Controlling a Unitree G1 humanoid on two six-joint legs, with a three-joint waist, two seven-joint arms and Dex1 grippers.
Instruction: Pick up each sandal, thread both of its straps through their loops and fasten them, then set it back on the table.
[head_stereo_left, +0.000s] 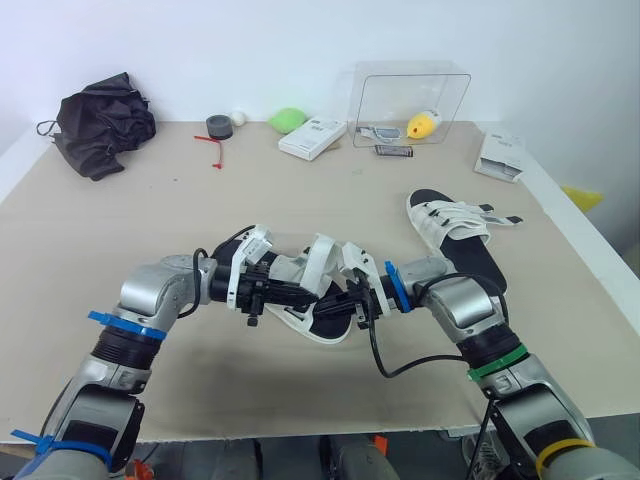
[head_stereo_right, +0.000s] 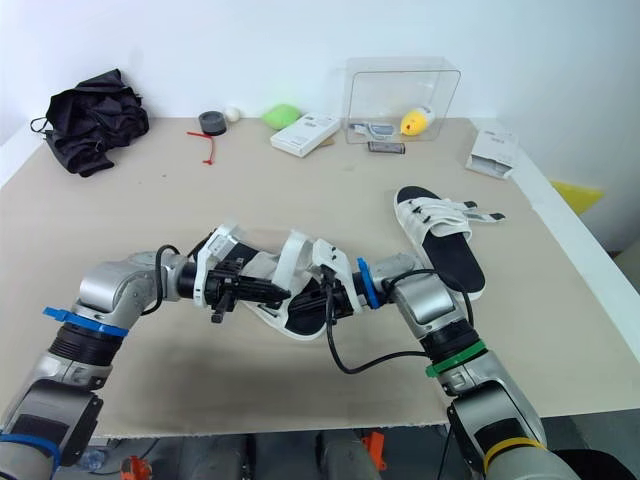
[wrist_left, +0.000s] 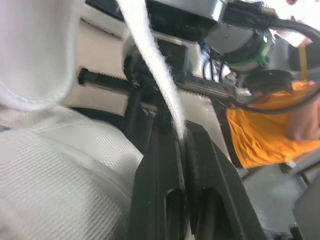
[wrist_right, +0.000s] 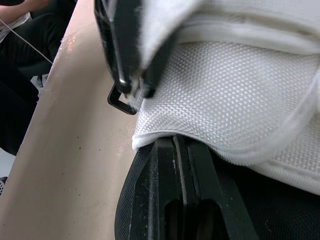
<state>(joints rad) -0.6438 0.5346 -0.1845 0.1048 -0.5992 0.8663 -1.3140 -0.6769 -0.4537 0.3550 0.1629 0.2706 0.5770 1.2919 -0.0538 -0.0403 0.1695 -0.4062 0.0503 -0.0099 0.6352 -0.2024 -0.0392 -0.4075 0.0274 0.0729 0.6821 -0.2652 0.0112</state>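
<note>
My left gripper (head_stereo_left: 288, 293) pinched onto the strap (wrist_left: 150, 65), right gripper (head_stereo_left: 346, 303) clamped onto the sandal (head_stereo_left: 318, 262), near the desk's (head_stereo_left: 300, 195) front edge

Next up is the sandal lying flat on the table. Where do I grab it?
Probably the bare heel end of the sandal, coming from the near side: its straps crowd the far end, while the heel points back toward the robot, uncovered.

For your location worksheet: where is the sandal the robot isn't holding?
In the head views, that sandal lies on the table, right side, between the right arm and the clear box.
</note>
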